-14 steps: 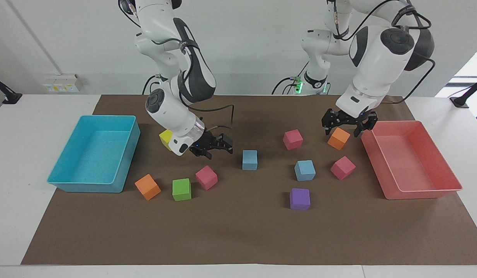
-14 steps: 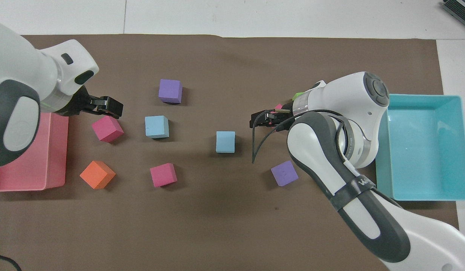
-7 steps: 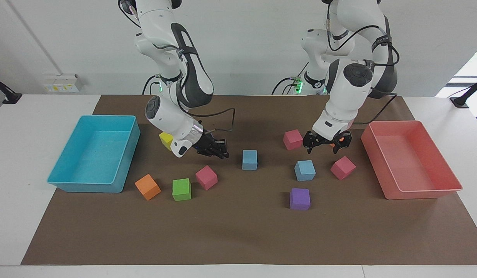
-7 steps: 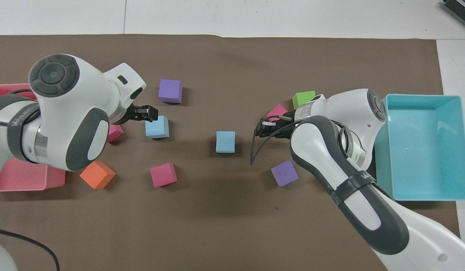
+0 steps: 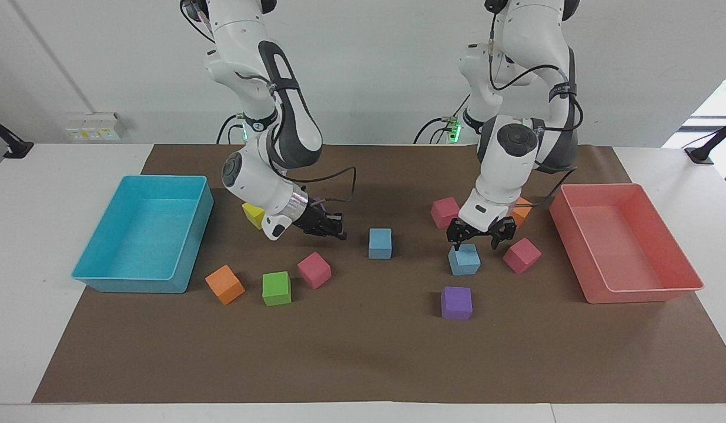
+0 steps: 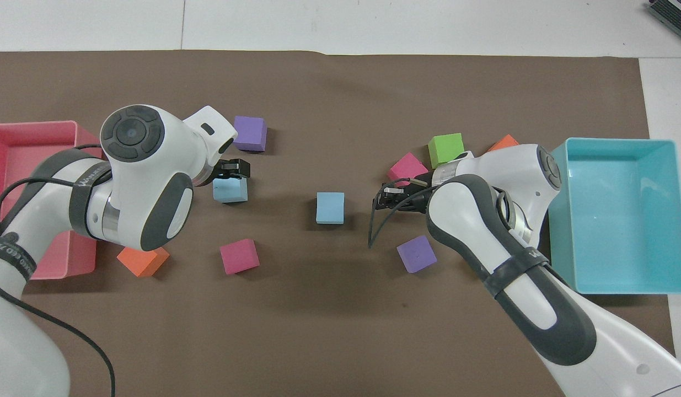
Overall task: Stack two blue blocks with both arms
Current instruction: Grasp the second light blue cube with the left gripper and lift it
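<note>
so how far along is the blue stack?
Nothing is stacked yet: both blue blocks sit apart on the brown mat. In hand: the left hand, open, is just above the blue block nearer its end. The right hand, shut and empty, hangs beside the middle blue block. Left: grasp, lift, place one block on the other.

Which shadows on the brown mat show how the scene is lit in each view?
Facing view: soft, short shadows hug each cube, such as the purple cube, suggesting diffuse lighting from above. Overhead view: a broad, blurred dark patch lies on the brown mat; no hard edges or glare.
</note>
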`<state>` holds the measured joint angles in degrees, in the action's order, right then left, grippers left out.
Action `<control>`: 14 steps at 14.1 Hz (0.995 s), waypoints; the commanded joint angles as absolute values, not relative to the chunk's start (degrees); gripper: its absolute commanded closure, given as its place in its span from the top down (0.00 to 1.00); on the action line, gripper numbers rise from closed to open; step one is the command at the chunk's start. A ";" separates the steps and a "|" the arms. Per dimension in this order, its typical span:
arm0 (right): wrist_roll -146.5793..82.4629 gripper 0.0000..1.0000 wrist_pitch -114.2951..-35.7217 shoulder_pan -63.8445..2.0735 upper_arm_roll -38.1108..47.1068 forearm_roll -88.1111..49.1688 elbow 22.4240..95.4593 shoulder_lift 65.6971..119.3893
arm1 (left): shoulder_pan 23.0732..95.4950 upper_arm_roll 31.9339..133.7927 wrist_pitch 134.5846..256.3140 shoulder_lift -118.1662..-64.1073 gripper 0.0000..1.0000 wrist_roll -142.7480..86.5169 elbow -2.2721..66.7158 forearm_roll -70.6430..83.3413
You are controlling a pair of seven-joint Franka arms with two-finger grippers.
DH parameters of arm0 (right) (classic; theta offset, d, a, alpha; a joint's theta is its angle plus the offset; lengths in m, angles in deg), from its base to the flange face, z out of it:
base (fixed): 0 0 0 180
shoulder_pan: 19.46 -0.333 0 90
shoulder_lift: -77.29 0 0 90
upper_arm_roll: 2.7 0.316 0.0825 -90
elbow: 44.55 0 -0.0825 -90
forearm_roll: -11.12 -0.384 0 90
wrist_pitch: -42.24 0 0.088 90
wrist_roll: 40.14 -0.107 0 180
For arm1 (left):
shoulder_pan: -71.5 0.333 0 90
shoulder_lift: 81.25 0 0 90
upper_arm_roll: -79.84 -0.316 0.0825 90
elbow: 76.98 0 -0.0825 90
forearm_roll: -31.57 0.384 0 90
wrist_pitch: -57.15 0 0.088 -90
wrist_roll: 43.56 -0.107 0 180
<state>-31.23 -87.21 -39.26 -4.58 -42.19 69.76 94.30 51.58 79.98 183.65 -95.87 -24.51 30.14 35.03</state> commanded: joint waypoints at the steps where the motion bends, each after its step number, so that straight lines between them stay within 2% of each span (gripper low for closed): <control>1: -25.82 0.00 -88.37 -38.18 -3.93 -47.76 71.64 94.25 | 50.67 79.22 186.61 -96.02 1.00 -22.64 31.74 36.85; 14: -17.04 0.00 -88.54 -38.35 -3.93 -58.65 71.64 98.73 | 50.49 79.22 193.03 -98.48 1.00 -20.36 35.26 37.02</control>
